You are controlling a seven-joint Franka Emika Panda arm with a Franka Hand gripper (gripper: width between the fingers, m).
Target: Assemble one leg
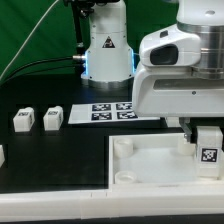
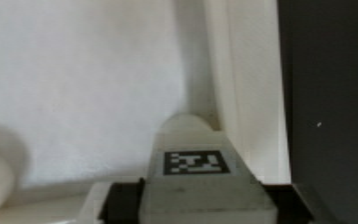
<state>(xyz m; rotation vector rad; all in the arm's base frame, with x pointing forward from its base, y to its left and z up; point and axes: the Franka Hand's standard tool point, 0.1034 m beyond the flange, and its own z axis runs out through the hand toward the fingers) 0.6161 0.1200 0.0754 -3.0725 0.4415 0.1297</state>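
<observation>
Item: leg | clamped in your gripper | over tray corner | next: seat it squarely in the socket.

Smooth white plastic leg and tray; matt black table.

Green backdrop is hanging behind the scene, filling the exterior view's upper left. Black cables are running across it down toward the table. Black tabletop is taking up most of the lower frame, matte, evenly lit. A pale strip is running along the near edge. Light is looking flat and diffuse; shadows are showing soft.
</observation>
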